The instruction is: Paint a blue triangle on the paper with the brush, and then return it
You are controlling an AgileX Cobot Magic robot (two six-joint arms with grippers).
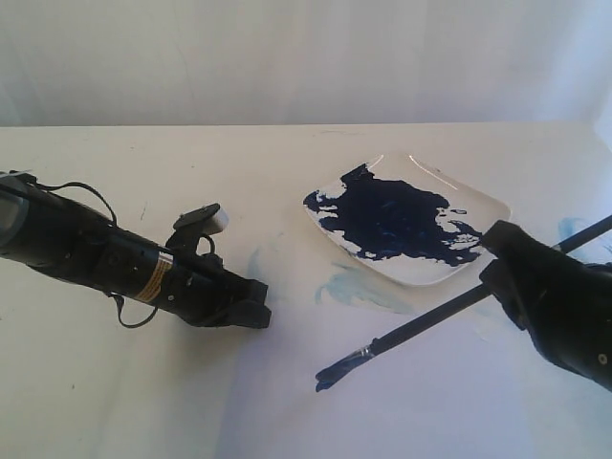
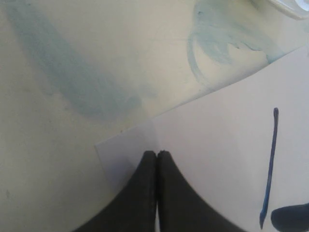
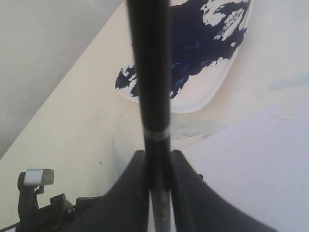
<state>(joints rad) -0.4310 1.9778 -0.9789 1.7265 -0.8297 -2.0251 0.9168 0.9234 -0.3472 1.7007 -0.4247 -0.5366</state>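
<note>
R gripper [image 3: 157,155] is clenched on the brush [image 1: 421,330], jaws either side of the black handle, well back from the bristles. The handle runs through the grip and sticks out behind it. Shaft slopes down to the silver band, then the dark-blue tip [image 1: 330,376], which sits low over the paper [image 2: 217,159]; can't tell if it's touching.

Brush looks light, thin and stiff, w/ a smooth handle, so prob. apt to twist or slide in the jaws if pressed hard. The grip point seems OK; a hold nearer the band would give more tip control. Bristles are soft and loaded, so light pressure.

One thin blue line [image 2: 272,159] is on the paper, likely the 1st side of the triangle; 2 sides to go.

L gripper [image 2: 157,153] is pinched closed w/ nothing between the jaws, tips at the paper's corner, prob. pinning the thin, easily shifted sheet.

Beyond: plate [image 1: 421,271] w/ a big paint blotch [image 1: 392,220], and pale stains [image 2: 63,72] on the bench [image 1: 143,172].
</note>
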